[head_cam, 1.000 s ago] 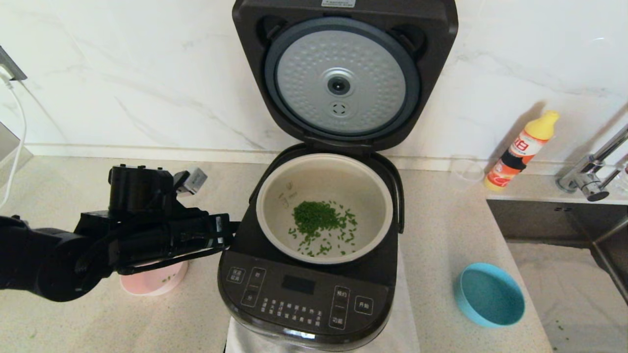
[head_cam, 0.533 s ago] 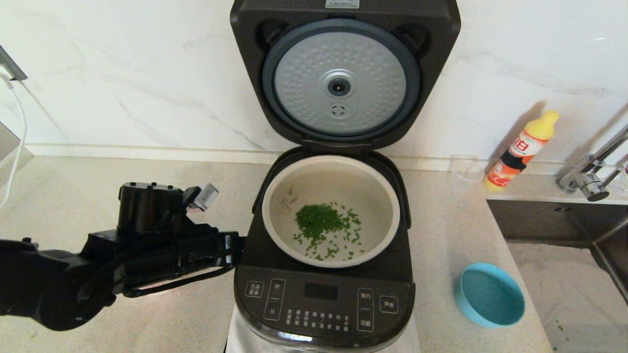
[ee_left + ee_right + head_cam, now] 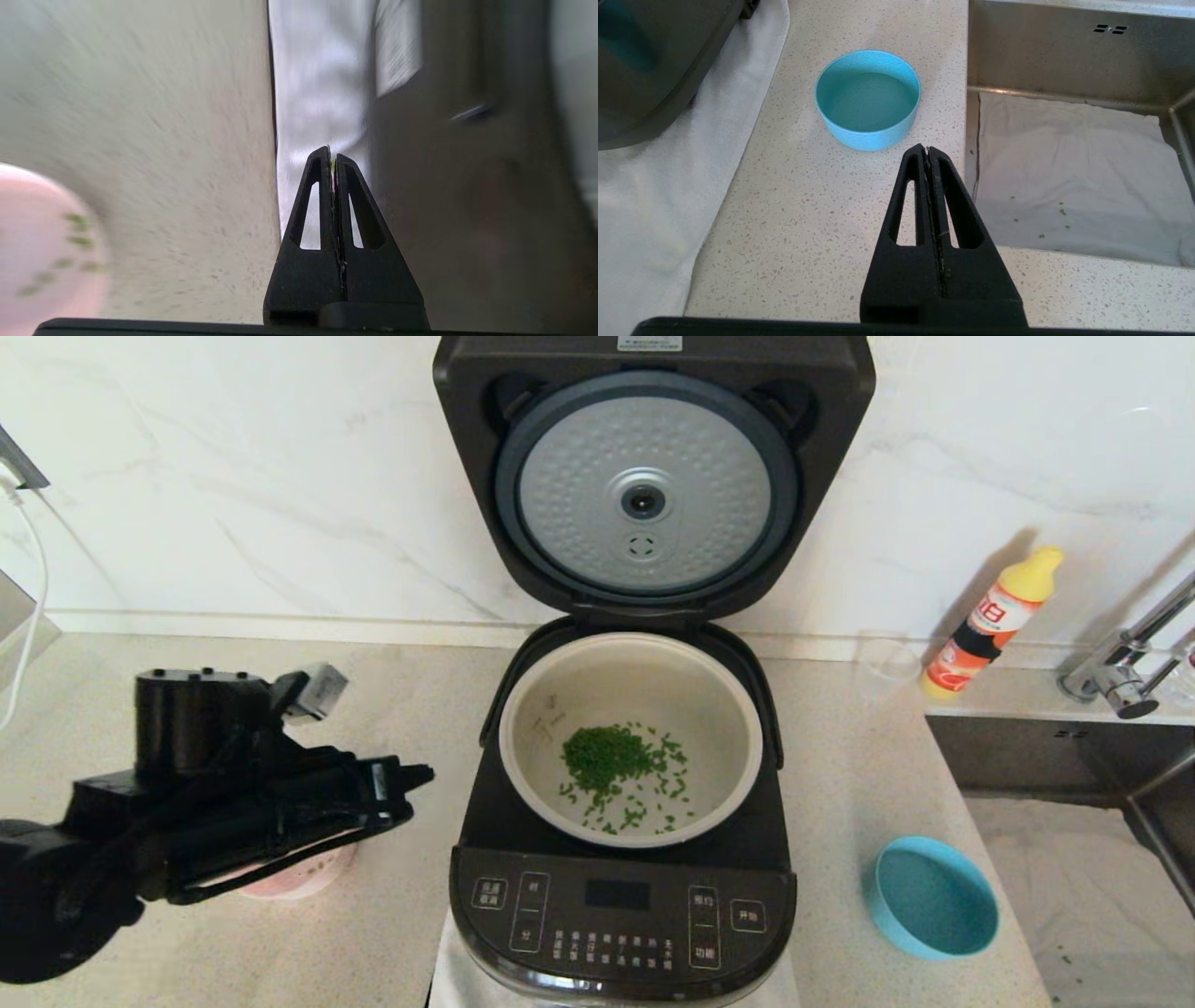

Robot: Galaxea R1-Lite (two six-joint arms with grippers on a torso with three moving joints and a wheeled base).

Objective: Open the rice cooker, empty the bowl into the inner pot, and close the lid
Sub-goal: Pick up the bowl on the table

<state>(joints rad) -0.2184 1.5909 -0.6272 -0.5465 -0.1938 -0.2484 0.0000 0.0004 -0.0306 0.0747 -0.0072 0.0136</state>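
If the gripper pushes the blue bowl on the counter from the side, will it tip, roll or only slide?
The blue bowl looks wide and low with a flat base, so it would probably slide rather than tip. It appears empty and thin-walled, so likely light and easy to shove. The speckled counter looks smooth, so it may slide far; standing upright, rolling seems unlikely.

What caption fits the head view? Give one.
Lid up, greens in pot, shut left gripper beside cooker.
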